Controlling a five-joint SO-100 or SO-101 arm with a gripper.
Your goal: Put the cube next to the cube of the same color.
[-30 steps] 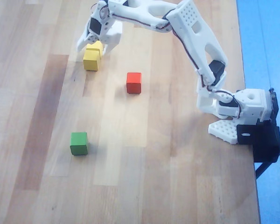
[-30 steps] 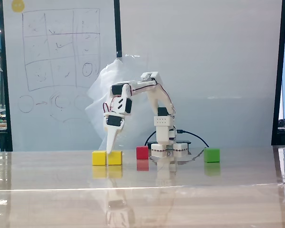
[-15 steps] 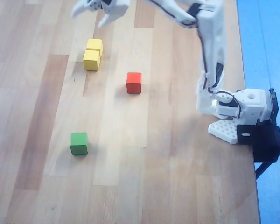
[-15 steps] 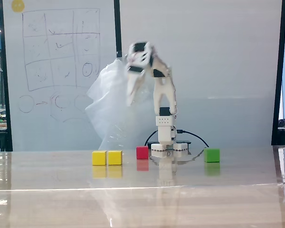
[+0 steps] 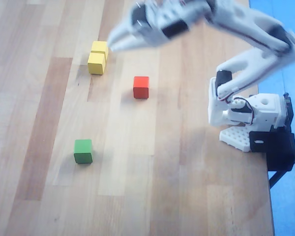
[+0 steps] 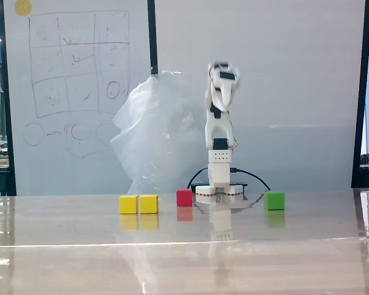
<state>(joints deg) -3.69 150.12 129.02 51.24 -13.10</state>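
No readable brand or label anywhere that I can spot. The only "writing" is marker doodles on the whiteboard (image 6: 74, 86) in the fixed view: a grid with squiggles in the cells and some circles and arrows below, no actual words I can make out. There's also a yellow dot stuck at its top left corner.

Going left to right in the fixed view: the two yellow cubes sit side by side on the bench (image 6: 61, 246), the cube (image 6: 128, 204) touching the cube of the same color (image 6: 149, 203). Then the red cube (image 6: 184, 197), the white arm's base (image 6: 219, 192), and the green cube (image 6: 274, 200) off to the right. A crumpled clear plastic sheet (image 6: 154, 135) hangs behind the arm, and only this view shows it and the board.

The overhead view gives the wood-plank bench top and the blue floor (image 5: 285, 29) at the right, plus the real layout: yellow pair (image 5: 98, 57) together, red and green each well apart. The gripper (image 5: 113, 45) hovers blurred just beside the yellow pair, holding nothing; whether the jaws are open or closed, I can't tell.
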